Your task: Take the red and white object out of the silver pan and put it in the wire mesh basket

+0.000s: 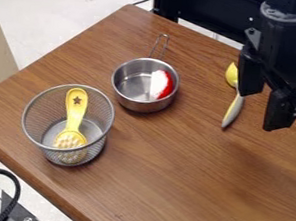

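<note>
The black gripper (262,108) hangs over the right part of the wooden table, open, with its two fingers apart. Just left of it lies a spoon-like utensil (233,109) with a yellow end and a pale handle, partly hidden by the near finger. A small steel pot (138,102) with a wire handle stands at the upper middle and holds a red and white object (160,85). At the left, a wire mesh basket (35,120) contains a yellow utensil (75,109) with a star on its handle, leaning upright inside.
The wooden table (175,186) has its left edge running diagonally past the basket. A black cable (15,188) and some equipment are at the lower left, off the table. Behind the table's back edge stands a dark frame (203,8).
</note>
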`<state>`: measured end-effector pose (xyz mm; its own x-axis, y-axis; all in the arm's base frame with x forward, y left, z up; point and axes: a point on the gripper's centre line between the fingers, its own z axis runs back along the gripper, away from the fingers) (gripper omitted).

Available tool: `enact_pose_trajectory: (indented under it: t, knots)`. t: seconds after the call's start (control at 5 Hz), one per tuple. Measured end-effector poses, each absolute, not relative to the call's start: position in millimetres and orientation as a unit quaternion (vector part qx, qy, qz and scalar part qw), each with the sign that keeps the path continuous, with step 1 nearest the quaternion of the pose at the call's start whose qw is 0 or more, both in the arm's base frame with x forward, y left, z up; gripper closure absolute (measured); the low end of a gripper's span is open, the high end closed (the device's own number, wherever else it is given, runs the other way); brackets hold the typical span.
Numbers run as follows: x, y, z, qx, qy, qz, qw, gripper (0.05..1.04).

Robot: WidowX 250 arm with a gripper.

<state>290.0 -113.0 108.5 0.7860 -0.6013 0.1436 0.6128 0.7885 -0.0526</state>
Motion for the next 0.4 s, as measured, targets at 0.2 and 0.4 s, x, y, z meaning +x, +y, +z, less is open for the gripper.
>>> enact_pose_trajectory:
  t: [0.2,0.4]
  knots:
    - [287.3,-112.1,98.6,-0.049,-0.042,-0.317,0.946,0.081]
    - [290.3,-103.2,91.7,-0.039,-0.030,-0.268,0.962,0.081]
